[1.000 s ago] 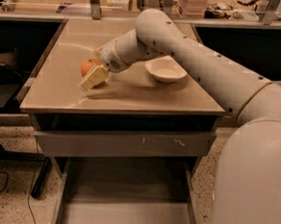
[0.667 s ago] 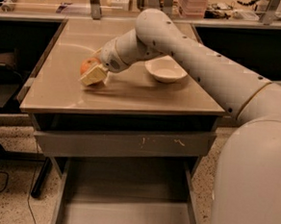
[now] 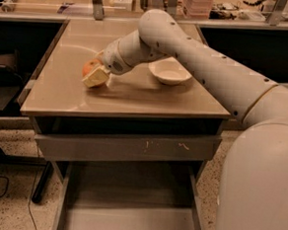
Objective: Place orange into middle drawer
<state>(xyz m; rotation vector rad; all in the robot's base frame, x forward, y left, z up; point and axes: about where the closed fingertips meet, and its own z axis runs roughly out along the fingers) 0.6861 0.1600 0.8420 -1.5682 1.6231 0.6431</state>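
The orange (image 3: 89, 67) sat in the gripper (image 3: 95, 74), pinched with one pale pad over its near side, apparently so it could be carried off the tabletop (image 3: 135, 94) just beneath the gripper. The white bowl (image 3: 169, 72) stood clear to the gripper's right, out of the way. Well below and nearer the camera, the middle drawer (image 3: 127, 217) stood pulled open under the scratched drawer front (image 3: 127, 146), its bare floor ready to take the fruit.
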